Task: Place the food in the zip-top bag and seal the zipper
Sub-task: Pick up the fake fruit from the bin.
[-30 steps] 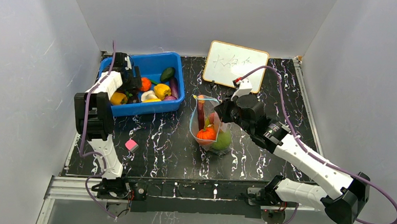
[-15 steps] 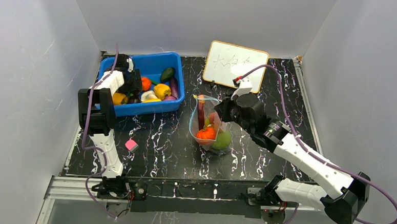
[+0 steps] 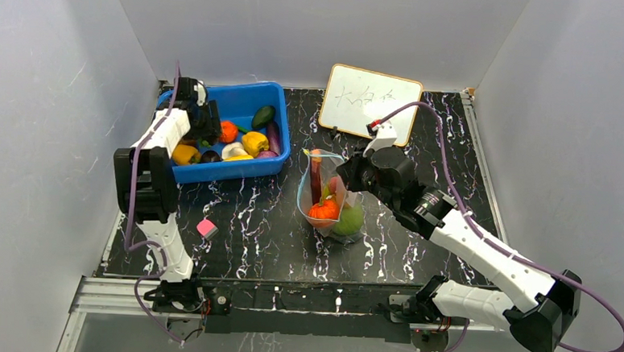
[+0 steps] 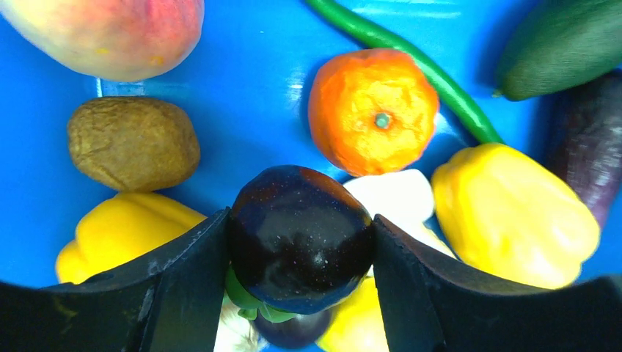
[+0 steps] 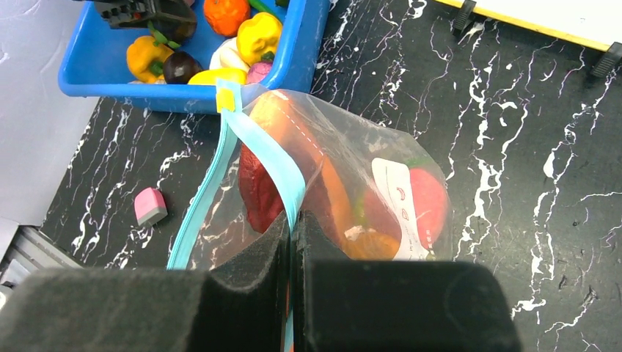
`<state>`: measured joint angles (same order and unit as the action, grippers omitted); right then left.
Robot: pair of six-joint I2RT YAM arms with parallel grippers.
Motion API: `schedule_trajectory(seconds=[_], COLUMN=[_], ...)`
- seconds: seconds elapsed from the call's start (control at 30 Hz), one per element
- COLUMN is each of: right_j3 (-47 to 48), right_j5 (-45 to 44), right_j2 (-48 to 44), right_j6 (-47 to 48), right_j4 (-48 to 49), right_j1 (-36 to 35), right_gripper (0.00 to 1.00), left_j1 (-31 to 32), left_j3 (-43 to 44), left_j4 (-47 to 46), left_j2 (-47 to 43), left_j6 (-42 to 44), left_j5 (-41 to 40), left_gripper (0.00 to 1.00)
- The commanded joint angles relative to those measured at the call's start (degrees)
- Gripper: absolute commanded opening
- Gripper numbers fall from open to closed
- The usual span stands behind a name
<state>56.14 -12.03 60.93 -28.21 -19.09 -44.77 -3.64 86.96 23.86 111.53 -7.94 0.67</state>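
Pinching the zipper [image 5: 265,155] of the zip-top bag [image 5: 381,150], midway between near and far edges, with the right gripper [image 5: 292,224], jaws closed on the strip. Handling as limp, slippery film; gripping best on the stiffer strip. Clamping a glossy, hard dark purple fruit [image 4: 301,246] with the left gripper [image 4: 301,227] in the blue bin [image 3: 240,106], left side, jaws pressing both sides. Sitting slightly farther back than a half-second ago.

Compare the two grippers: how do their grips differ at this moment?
The left gripper has its fingers wide apart around a dark purple fruit; the right gripper has its fingers pressed nearly together on the thin zipper. The left is inside the blue bin; the right is at the zip-top bag mouth. Both are shut on something.
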Motion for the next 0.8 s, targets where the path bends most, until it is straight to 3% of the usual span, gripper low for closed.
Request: schedule_trajectory(seconds=[0.0, 0.37, 0.77], right_j3=[2.67, 3.01, 3.14], right_j5=[0.03, 1.48, 3.57], right_j2=[0.28, 2.09, 4.07], right_j6=[-1.62, -5.37, -9.37], right_j4=[3.68, 6.0, 8.97], right_j1=[-0.05, -0.03, -0.02], right_gripper=[0.0, 0.0, 0.0], left_j1=[-0.14, -0.17, 0.9], left_j3=[-1.46, -4.34, -7.91], left_j4=[1.08, 3.65, 2.4], left_j2=[-8.4, -18.06, -27.89], left_j6=[-1.57, -3.39, -6.07], left_j5=[2.15, 13.6, 33.34], left_gripper=[0.42, 0.41, 0.38])
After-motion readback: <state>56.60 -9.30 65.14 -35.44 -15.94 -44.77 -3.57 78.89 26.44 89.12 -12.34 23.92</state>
